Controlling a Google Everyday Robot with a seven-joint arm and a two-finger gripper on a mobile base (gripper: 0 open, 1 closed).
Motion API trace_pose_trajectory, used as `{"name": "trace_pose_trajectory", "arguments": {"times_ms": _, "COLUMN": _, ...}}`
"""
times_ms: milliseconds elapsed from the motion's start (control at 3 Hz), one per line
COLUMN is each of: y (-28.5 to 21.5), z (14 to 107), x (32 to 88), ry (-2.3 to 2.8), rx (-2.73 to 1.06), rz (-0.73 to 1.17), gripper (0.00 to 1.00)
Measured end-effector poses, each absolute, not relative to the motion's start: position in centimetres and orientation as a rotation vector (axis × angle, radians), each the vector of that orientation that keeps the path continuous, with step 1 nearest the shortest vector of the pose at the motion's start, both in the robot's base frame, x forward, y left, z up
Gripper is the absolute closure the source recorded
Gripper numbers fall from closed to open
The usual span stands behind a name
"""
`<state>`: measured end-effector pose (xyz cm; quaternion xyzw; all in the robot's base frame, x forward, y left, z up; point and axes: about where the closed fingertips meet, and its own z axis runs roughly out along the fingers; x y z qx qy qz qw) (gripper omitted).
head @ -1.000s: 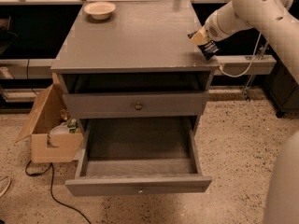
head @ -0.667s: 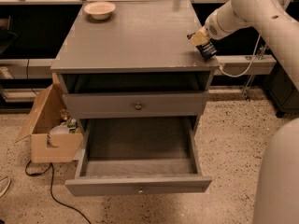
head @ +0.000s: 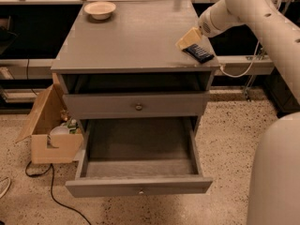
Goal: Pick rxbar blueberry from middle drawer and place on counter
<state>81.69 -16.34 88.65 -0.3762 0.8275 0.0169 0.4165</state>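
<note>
rxbar blueberry (head: 198,53): lies flat on the tabletop (head: 131,41), near its front right corner and just inside its right edge; dark wrapper up, set at a slant to that edge.
tool (head: 188,38): hangs over the same front right corner of the tabletop, at the far end of the bar; touching it or a hair above, I cannot tell which. Whether it is released or clenched cannot be told from this view.
what has just changed: a moment ago the bar sat tucked under the tool at the tabletop's right edge; now most of its length shows, laid out on the tabletop with the tool drawn a little back and up.
meaning for the task: by my reading the placing is done or all but done; what is left is for the tool to move away without knocking the bar off the right edge.
middle drawer (head: 140,146): pulled out below the tabletop's front edge, nothing in it.
cream bowl (head: 100,9): at the tabletop's back left, well apart from the bar.
risk: the bar lies close to the tabletop's edge, so a nudge on withdrawal could tip it over.
</note>
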Motion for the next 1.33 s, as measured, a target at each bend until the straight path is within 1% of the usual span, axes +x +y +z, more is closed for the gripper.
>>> {"name": "trace_pose_trajectory", "arguments": {"times_ms": 333, "y": -15.1, "z": 89.8, "x": 81.3, "ry": 2.025, "rx": -0.982, "rz": 0.069, "gripper": 0.00}}
{"name": "trace_pose_trajectory", "arguments": {"times_ms": 667, "y": -16.3, "z": 92.6, "x": 78.2, "ry": 1.928, "rx": -0.997, "rz": 0.118, "gripper": 0.00}}
{"name": "trace_pose_trajectory", "arguments": {"times_ms": 1000, "y": -20.1, "z": 94.9, "x": 74.2, "ry": 1.867, "rx": -0.952, "rz": 0.110, "gripper": 0.00}}
{"name": "trace_pose_trajectory", "arguments": {"times_ms": 1333, "y": -24.6, "z": 97.4, "x": 70.5, "ry": 1.822, "rx": -0.909, "rz": 0.055, "gripper": 0.00}}
